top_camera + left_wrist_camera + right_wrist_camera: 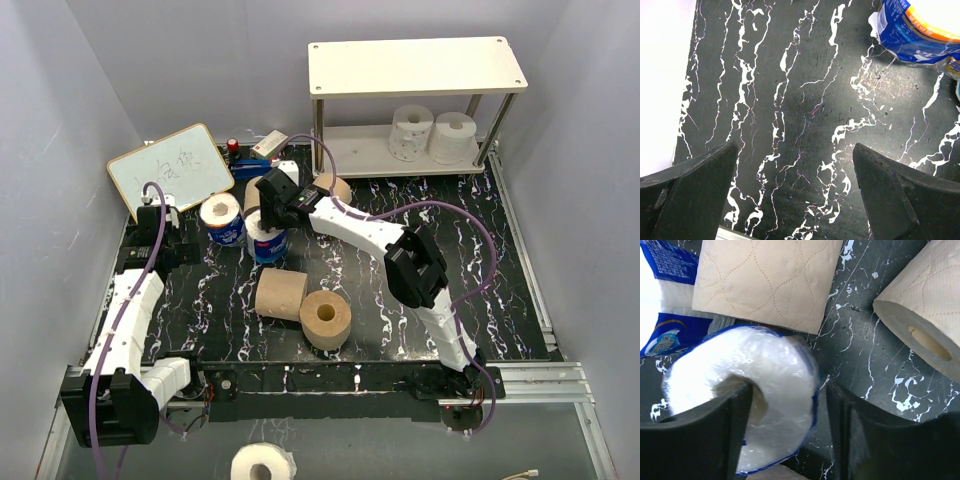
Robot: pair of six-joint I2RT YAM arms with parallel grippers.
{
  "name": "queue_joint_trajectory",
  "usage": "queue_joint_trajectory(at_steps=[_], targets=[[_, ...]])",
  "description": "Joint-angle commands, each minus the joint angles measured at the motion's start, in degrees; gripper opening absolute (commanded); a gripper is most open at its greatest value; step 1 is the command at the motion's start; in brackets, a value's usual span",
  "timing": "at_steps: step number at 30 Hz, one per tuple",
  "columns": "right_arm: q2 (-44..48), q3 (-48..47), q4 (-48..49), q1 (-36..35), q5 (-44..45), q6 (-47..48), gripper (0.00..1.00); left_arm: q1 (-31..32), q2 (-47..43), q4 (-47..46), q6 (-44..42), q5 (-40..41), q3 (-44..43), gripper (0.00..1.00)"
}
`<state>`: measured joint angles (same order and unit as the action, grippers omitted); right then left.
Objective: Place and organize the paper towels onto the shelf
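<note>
Paper towels: two white rolls [411, 130] stand on the lower board of the shelf [415, 65]; the tan rolls [281, 293] and both wrapped ones are down on the mat [480, 260].
Roll in hand: wrapped roll [765, 380], upright at mid-mat, with the other wrapped roll [222, 218] just beside it and tan rolls close around.
Right gripper [790, 390]: spread astride the roll's wall, one finger down the core and the other outside. A sliver of mat shows by the outer finger, so I'd say no bite yet.
Left gripper [795, 147]: spread, holding nothing, over bare mat on the left.
Grip: seat the inner finger deep, then squeeze gently; soft paper under slick wrapper will likely give.
Lift: straight up, to clear the crowding neighbours.
Placement: the lower board has room left of the white rolls and the top board is bare; set it upright.
Risk: the roll swinging on a one-wall pinch and clipping a shelf leg.
</note>
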<state>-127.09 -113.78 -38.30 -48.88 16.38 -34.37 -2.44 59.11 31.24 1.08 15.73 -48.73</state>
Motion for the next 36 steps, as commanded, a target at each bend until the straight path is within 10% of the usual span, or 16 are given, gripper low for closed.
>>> queue_joint_trajectory(at_steps=[1,7,24,36], targets=[[-0.21,-1.32,1.55,-0.07,1.35,-0.58,0.47,0.31,-1.83,-0.67,-0.16,0.98,0.29,0.98],[0.99,-1.9,2.58,-0.29,3.23,-2.05,0.0,0.41,-1.82,-0.81,-0.18,1.08,0.39,0.98],[30.08,10.73,9.88,1.14,36.25,2.41,0.0,0.72,-1.44,-0.22,-0.23,0.96,-0.22,0.98],[32.13,25.47,26.73,15.08,45.1,-2.29,0.0,2.86,-1.2,-0.25,-0.45,1.48,-0.58,0.98]])
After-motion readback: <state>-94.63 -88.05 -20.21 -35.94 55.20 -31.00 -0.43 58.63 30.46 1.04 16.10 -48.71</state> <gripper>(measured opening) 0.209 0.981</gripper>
